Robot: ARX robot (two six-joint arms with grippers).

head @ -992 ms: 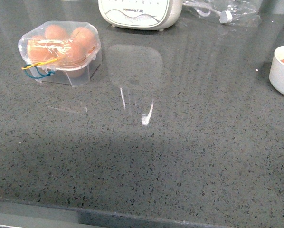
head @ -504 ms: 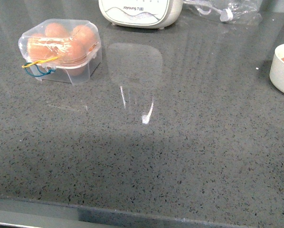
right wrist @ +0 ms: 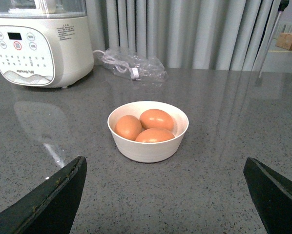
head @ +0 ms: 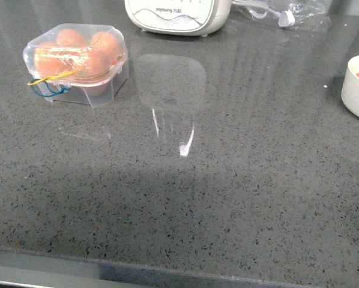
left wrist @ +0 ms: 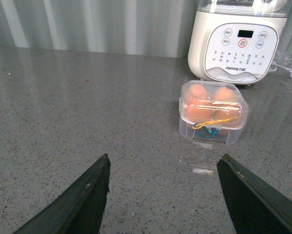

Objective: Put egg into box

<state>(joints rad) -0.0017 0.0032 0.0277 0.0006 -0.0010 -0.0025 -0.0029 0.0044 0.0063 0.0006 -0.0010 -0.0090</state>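
The box (head: 77, 63) is a clear plastic carton at the far left of the counter, lid down, with brown eggs inside and yellow and blue bands round its front. The left wrist view shows the box (left wrist: 212, 112) some way ahead of my left gripper (left wrist: 164, 163), which is open and holds nothing. A white bowl (right wrist: 148, 130) holds three brown eggs, one being the egg (right wrist: 156, 119). My right gripper (right wrist: 165, 168) is open some way short of that bowl, empty. In the front view only the bowl (head: 358, 90) shows, at the right edge; neither arm shows there.
A white kitchen appliance (head: 176, 17) stands at the back of the grey stone counter, also seen as the appliance (left wrist: 241, 44) behind the box. A clear plastic bag with a cable (right wrist: 134, 66) lies behind the bowl. The counter's front edge (head: 167, 273) runs along the bottom.
The front view has shifted very slightly between the earliest frame and now; the box, bowl and appliance stay where they were.
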